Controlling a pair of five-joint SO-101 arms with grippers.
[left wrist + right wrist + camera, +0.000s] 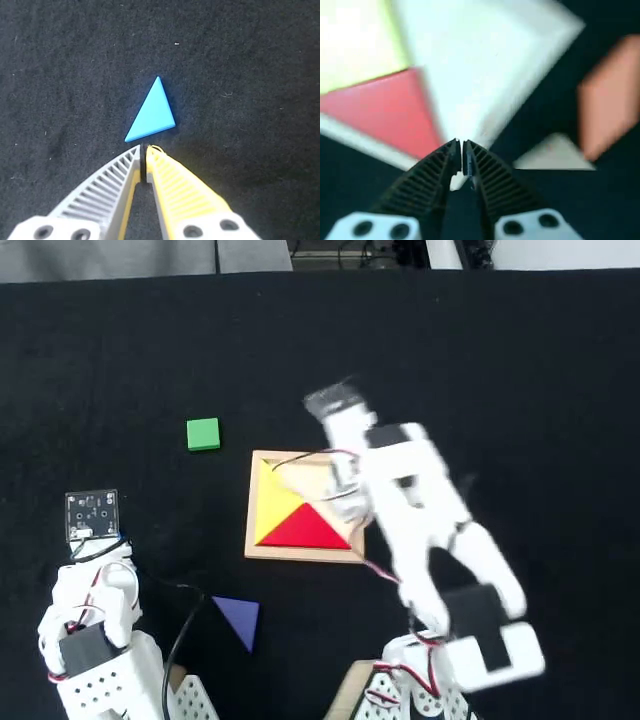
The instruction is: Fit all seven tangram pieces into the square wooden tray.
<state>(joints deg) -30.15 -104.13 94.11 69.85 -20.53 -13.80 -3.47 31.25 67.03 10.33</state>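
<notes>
Looking down from the high view, you see the wooden tray (258,552) near the middle of the black table (500,360). A yellow triangle (275,502) and a red triangle (305,530) lie inside it, edge to edge; the part of the tray floor that shows beyond them is bare. A green square (203,434) sits apart from the tray, off its far left corner. A dark blue triangle (240,618) lies on the table on the near side of the tray. The right arm (410,500) stretches over the tray's right side, blurred. The left arm (95,625) is folded at the near left corner.

Left wrist view: the left gripper (144,150) has its jaws together, tips close above the cloth. A light blue triangle (152,114) lies flat just ahead of the tips, not touched.

Right wrist view: the right gripper (461,146) has its jaws together, holding no piece, tips over the tray's edge by the red triangle. Beside the tray, on the cloth, lie an orange piece (607,95) and a pale piece (552,155), both blurred; you cannot tell their shapes.
</notes>
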